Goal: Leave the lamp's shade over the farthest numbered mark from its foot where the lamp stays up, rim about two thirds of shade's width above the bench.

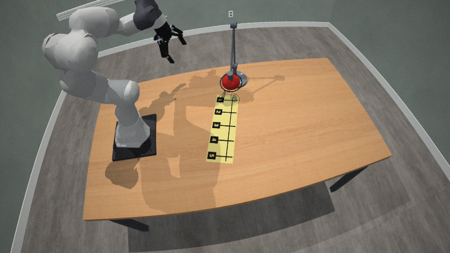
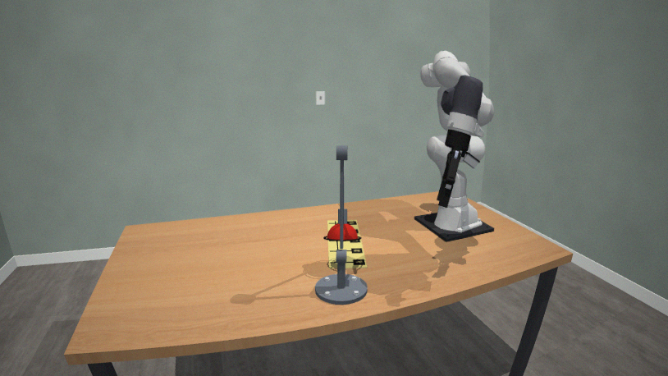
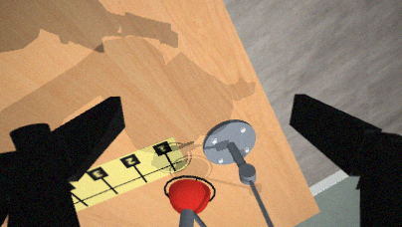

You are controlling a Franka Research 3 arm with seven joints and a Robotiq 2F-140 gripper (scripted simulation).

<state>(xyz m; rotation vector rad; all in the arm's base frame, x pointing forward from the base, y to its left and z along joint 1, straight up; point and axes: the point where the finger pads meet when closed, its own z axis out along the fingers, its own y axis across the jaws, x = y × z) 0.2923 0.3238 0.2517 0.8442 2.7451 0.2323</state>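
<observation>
Pincer [image 1: 177, 52] [image 2: 442, 204] [image 3: 208, 111]: fingers apart, clear of the lamp. Exterior view shows the red shade [image 1: 230, 82] [image 2: 345, 231] [image 3: 189, 196] raised above the table [image 1: 283, 125] [image 2: 196, 262] [image 3: 144, 65] — top view alone shows all five numerals legibly, shade nearest "1" [image 1: 220, 99] [image 3: 162, 148].

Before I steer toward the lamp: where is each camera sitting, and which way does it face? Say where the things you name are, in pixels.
Top: high over the table's long side by mark 5, looking down across the yellow strip [image 1: 226, 132] [image 2: 346, 254] [image 3: 144, 169] to the lamp's foot [image 1: 243, 79] [image 2: 327, 286] [image 3: 219, 144]; shows the arm and open gripper [image 1: 178, 52].
Exterior: beyond the foot's side, looking back along the strip; arm and gripper at right.
Wrist: on the gripper, looking down between its fingers at foot, red shade [image 1: 230, 82] [image 2: 336, 232] [image 3: 189, 196] and strip; only fingers show.
Top and exterior share the whole lamp.
</observation>
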